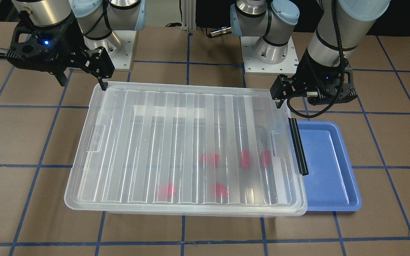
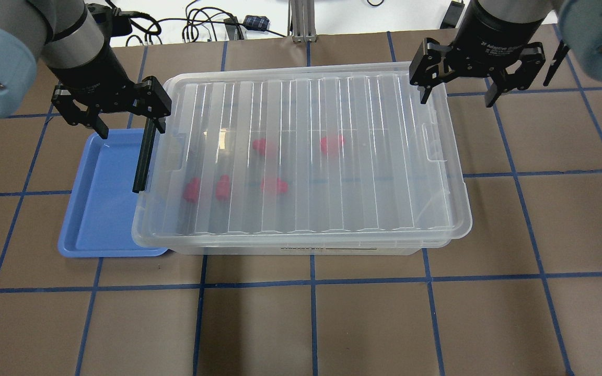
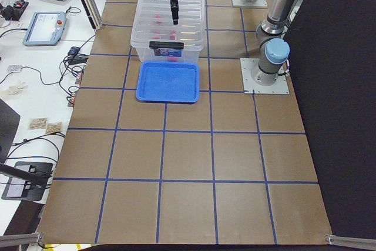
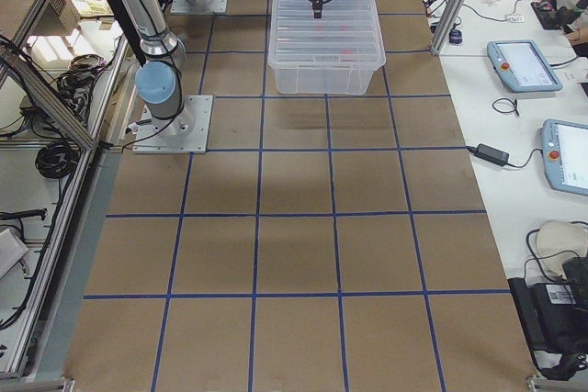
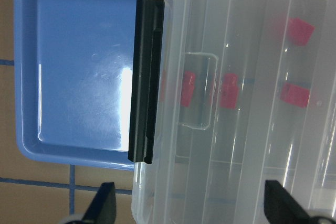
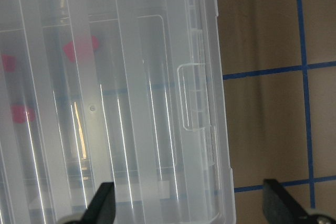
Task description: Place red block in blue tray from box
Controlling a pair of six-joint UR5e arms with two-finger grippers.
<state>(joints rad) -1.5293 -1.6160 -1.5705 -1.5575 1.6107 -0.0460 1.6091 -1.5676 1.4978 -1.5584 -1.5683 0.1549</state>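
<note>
red block [image 2: 275, 185] in lidded box [image 2: 458, 209], left pincer [image 2: 129, 125] and right pincer [image 2: 458, 97] spread

The light is bright, even and comes from above, so shadows on the table [image 2: 332, 324] are weak and lie close under the box [image 2: 301, 249], whose ribbed lid [image 2: 363, 156] carries thin white streaks of glare. The blue tray [image 5: 79, 77] shows one white reflection patch in the left wrist view, and the red blocks [image 1: 210, 159] appear only as soft smeared spots through the lid. In both wrist views the dark fingertips [image 5: 105, 205] at the bottom edge are out of focus.
</note>
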